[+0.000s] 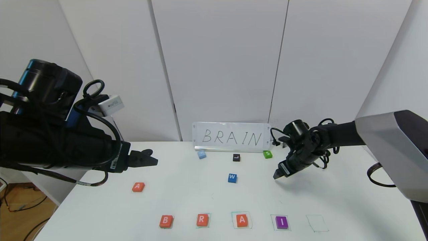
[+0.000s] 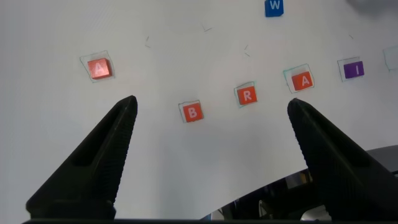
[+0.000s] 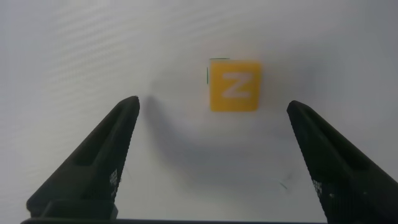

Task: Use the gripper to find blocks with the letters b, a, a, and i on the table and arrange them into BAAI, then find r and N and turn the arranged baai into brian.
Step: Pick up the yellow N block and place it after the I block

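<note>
On the white table [image 1: 187, 201] a front row reads B [image 1: 166, 221], r [image 1: 202, 220], A [image 1: 242, 220] and purple I [image 1: 282, 222]. The second A [image 1: 138, 186] lies apart at the left. My right gripper [image 1: 277, 174] is open above the table right of centre. In the right wrist view the gripper [image 3: 212, 102] hangs over the yellow N [image 3: 234, 86], which lies just beyond the fingertips; N is hidden in the head view. My left gripper [image 1: 148, 158] is open and empty, raised above the left A. The left wrist view shows the gripper [image 2: 211, 102], B [image 2: 192, 112], r [image 2: 247, 95], A [image 2: 303, 80], I [image 2: 356, 69] and the lone A [image 2: 99, 68].
An empty green drawn square [image 1: 317, 223] lies right of I. A blue W block [image 1: 232, 178], black L block [image 1: 236, 157], green S block [image 1: 267, 154] and light blue block [image 1: 201, 154] lie near a "BRAIN" sign [image 1: 232, 137] at the back.
</note>
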Controlling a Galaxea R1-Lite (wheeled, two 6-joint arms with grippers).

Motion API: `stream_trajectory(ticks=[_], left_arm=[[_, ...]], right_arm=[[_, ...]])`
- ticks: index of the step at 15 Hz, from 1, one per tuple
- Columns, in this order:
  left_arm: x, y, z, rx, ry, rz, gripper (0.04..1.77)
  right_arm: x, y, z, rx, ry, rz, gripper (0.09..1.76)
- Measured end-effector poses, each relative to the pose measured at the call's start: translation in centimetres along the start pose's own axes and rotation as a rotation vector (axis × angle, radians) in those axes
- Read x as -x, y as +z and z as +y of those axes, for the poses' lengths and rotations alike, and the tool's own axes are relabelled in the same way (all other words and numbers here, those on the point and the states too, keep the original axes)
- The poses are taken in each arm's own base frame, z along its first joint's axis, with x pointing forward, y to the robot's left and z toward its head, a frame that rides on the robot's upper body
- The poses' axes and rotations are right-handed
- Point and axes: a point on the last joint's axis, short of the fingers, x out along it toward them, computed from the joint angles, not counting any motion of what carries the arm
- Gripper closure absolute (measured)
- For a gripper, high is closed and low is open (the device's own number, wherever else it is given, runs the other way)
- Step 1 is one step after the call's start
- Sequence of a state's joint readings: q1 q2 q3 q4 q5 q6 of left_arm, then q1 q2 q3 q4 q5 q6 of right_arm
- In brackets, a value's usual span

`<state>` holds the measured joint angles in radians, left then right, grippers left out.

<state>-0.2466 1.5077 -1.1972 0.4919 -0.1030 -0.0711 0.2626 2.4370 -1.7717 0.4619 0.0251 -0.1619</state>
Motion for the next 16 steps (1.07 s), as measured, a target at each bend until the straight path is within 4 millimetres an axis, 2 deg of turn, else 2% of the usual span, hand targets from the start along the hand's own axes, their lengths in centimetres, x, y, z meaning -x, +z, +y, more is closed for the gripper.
stream_trajectory(ticks=[7,16], left_arm=[[0.1,0.1,0.1,0.004,0.006,-0.005,0.09],[0.1,0.3,0.4,-0.003,0.015,-0.014,0.09]], right_arm=[[-0.7,1.0,-0.3,-0.008,0.003,-0.036,0.14],[-1.1,0.7,-0.5,-0.013,0.041,-0.024,0.14]])
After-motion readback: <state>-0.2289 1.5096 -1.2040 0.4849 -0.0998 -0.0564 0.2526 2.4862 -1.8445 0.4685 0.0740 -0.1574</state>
